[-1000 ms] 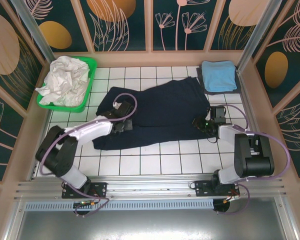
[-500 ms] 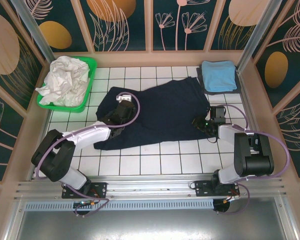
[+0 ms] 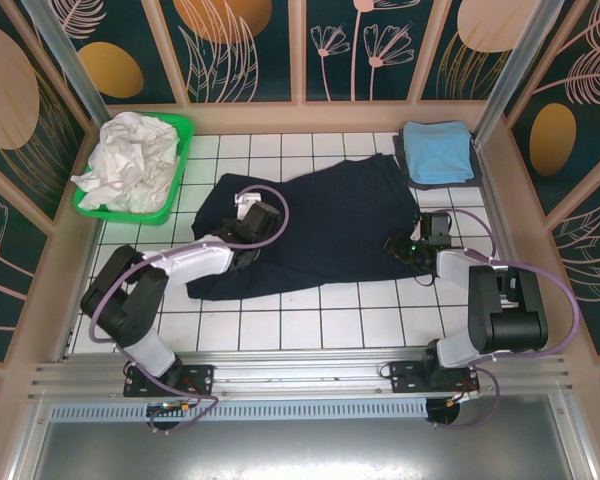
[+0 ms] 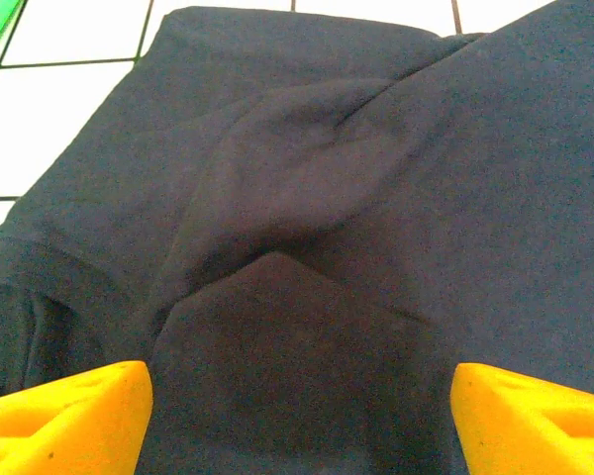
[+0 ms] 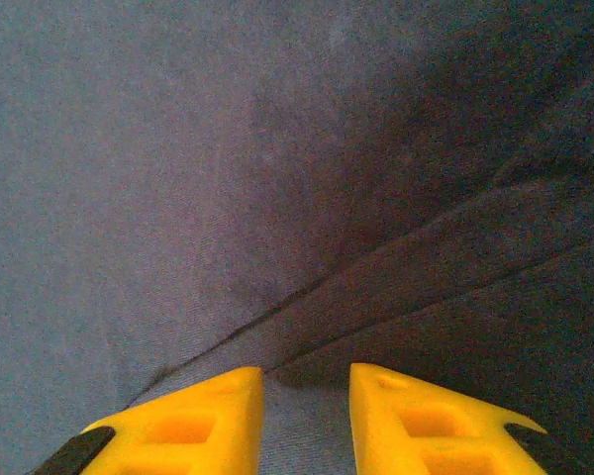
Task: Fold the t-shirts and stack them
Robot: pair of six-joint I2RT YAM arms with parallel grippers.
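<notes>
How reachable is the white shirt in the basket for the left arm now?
Probably yes: the left gripper is open over the navy shirt, with bare tiles between it and the basket.

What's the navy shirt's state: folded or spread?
Mostly spread: the navy shirt lies across the tiles, layers overlapping at one end.

The left arm (image 3: 175,265) bends at the elbow and reaches forward and to the right. The left gripper (image 3: 257,224) is raised, and its yellow fingers (image 4: 69,421) are spread wide apart. The right arm (image 3: 500,300) is folded up tight and reaches to the left. The right gripper (image 3: 400,245) is low. Its fingers (image 5: 416,426) are close together over the navy shirt (image 5: 178,148).
</notes>
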